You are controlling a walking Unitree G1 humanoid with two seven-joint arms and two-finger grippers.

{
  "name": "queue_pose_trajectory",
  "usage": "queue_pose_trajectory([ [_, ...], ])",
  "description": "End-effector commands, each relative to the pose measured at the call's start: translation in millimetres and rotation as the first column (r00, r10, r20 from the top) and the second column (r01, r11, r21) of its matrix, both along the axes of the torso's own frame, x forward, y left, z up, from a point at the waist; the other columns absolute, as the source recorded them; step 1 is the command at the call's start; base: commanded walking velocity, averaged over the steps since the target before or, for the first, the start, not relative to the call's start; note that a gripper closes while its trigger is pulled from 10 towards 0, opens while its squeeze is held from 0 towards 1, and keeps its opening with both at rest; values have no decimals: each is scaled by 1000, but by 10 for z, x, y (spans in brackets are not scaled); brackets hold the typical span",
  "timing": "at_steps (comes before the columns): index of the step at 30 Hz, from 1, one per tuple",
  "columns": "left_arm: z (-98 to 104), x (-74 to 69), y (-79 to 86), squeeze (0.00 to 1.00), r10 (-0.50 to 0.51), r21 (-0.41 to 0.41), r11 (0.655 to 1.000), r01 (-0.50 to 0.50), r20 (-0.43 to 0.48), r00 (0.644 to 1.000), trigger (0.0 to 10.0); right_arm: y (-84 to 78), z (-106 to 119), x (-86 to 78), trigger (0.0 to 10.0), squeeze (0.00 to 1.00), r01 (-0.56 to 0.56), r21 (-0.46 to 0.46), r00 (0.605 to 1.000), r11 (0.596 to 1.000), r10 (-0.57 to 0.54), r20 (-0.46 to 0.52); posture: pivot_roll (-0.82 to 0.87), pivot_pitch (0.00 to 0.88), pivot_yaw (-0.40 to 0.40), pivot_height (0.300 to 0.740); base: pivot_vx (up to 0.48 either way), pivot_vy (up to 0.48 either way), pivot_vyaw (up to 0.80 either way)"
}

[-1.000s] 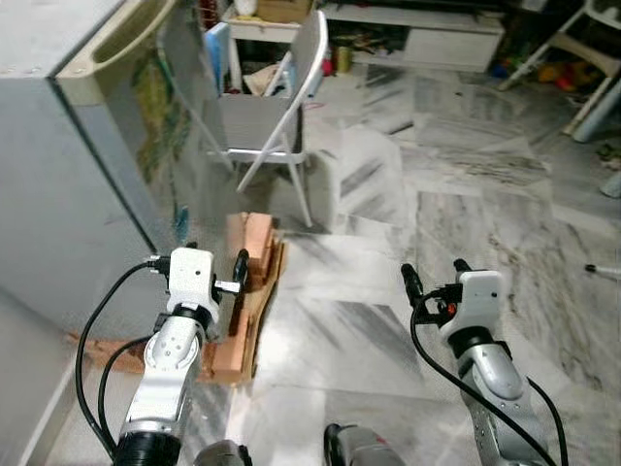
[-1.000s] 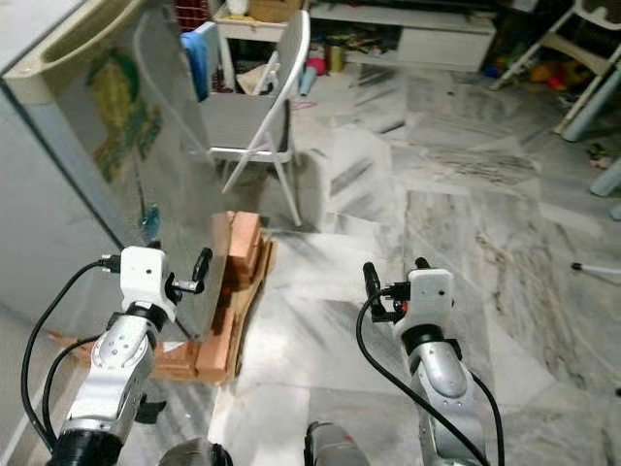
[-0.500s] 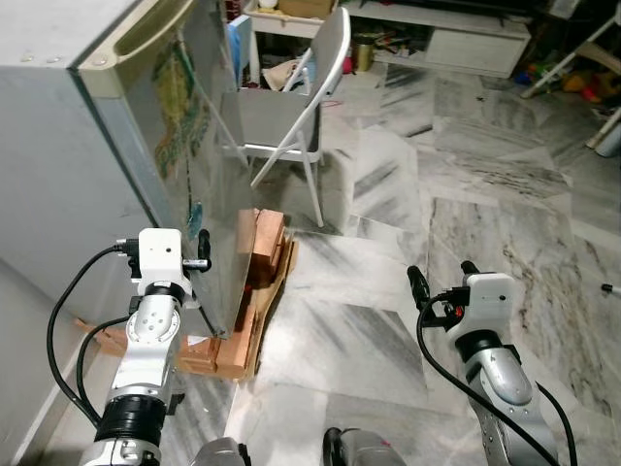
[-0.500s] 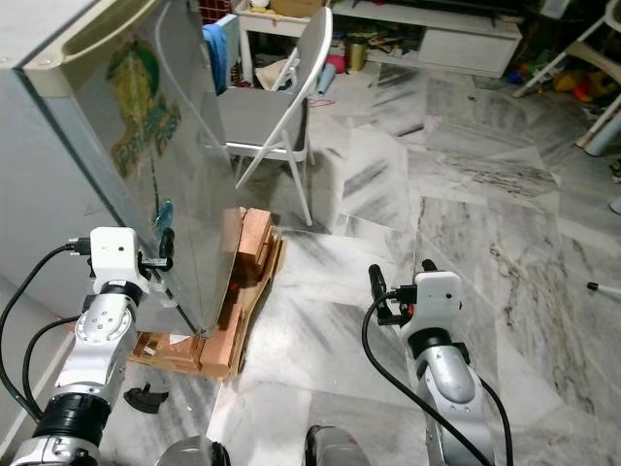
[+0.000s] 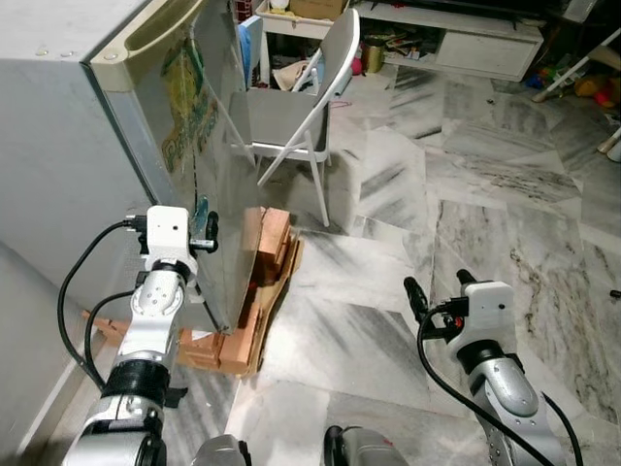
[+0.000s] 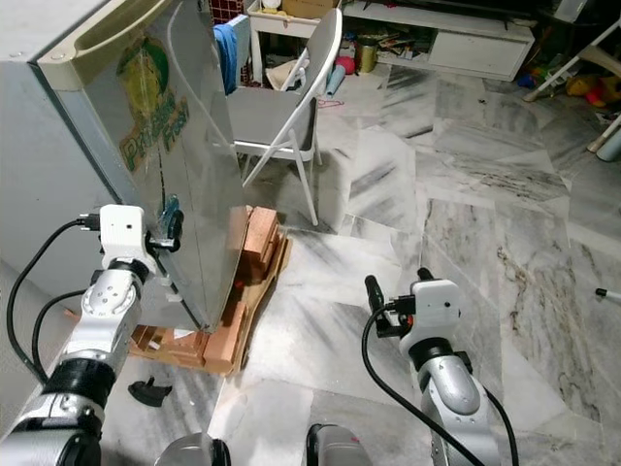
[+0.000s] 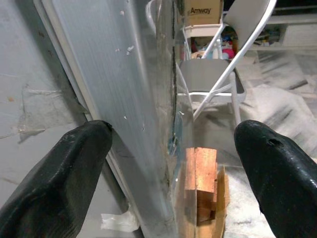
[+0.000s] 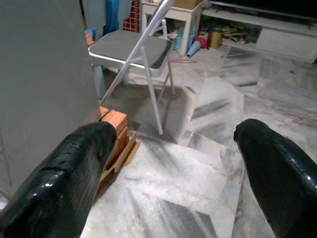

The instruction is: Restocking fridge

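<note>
I have the left gripper (image 7: 173, 163) spread wide, empty, straddling the free edge of the grey metal fridge's (image 6: 68, 165) door (image 5: 209, 146). The fridge sits on orange bricks (image 5: 262, 262). My right gripper (image 5: 434, 289) hangs wide open, empty, over bare grey-veined marble floor (image 5: 466, 184). A white folding chair (image 5: 301, 107) stands beyond.

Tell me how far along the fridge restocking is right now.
Barely begun. Done: the robot stands at the fridge. In hand: the open left pincer straddles the edge of the fridge door, apparently to pull on it. Left: no groceries are visible, and the right pincer hangs open over the marble floor.
</note>
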State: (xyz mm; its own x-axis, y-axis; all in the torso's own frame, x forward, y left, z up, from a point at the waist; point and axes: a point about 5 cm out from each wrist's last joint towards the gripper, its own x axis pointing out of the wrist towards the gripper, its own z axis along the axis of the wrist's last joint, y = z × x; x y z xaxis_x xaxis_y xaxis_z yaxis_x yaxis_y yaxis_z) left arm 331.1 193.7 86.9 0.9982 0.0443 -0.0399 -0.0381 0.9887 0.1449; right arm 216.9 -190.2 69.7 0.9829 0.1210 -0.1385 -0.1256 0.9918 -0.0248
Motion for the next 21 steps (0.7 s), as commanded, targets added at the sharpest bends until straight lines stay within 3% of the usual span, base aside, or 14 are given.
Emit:
queue_pose_trajectory([
  [1,121,64,113,0,57,23,998,-59,51,997,10000,-8,40,-25,10000,0,-11,5,1000,1000,11,2,-63,87,-16,740,0,0,0],
  [5,77,47,160,0,97,31,995,-98,25,995,10000,-2,35,-44,10000,0,-16,9,1000,1000,16,-4,-65,87,-10,740,0,0,0],
  [10,3,3,123,0,59,16,998,-59,12,998,10000,12,32,-40,10000,0,-16,15,1000,1000,16,-5,-60,90,-7,740,0,0,0],
  [16,127,119,-52,0,-20,-30,999,22,56,998,10000,62,-3,-58,10000,0,-61,21,997,998,62,-41,-58,87,-13,740,0,0,0],
  [19,279,217,-248,0,-97,-36,994,101,96,991,10000,25,-152,-177,10000,0,-149,-41,979,988,141,-147,-51,84,-16,740,0,0,0],
  [20,393,277,-415,0,-162,-24,986,166,131,978,10000,-58,-223,-255,10000,0,-150,-51,972,987,138,-192,-50,83,-16,740,0,0,0],
  [21,393,277,-415,0,-162,-24,986,166,131,978,10000,-58,-223,-255,10000,0,-150,-51,972,987,138,-192,-50,83,-16,740,0,0,0],
])
